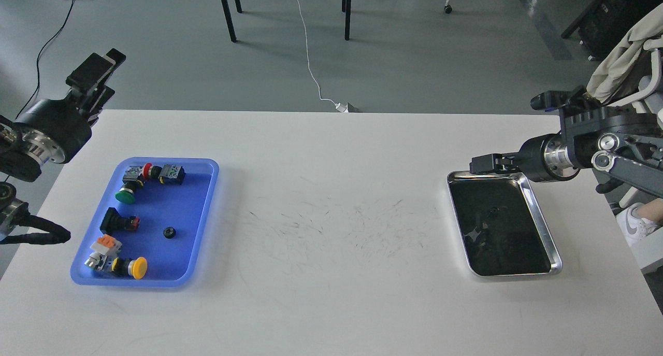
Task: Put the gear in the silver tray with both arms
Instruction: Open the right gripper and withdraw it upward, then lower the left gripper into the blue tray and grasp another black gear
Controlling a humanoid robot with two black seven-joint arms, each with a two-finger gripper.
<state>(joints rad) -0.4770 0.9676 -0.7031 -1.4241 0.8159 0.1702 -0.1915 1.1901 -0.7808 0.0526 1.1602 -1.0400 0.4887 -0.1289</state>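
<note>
The left arm (49, 130) is cut off by the left edge, and its gripper (98, 73) is dark, its fingers not told apart. The right arm (595, 154) runs off the right edge; its gripper (484, 164) is seen small and end-on over the silver tray's (541, 211) far rim, opening unclear. The gear (169, 232) in the blue tray (207, 190) is too small to show teeth. A shoe (634, 224) is cropped at the right edge.
</note>
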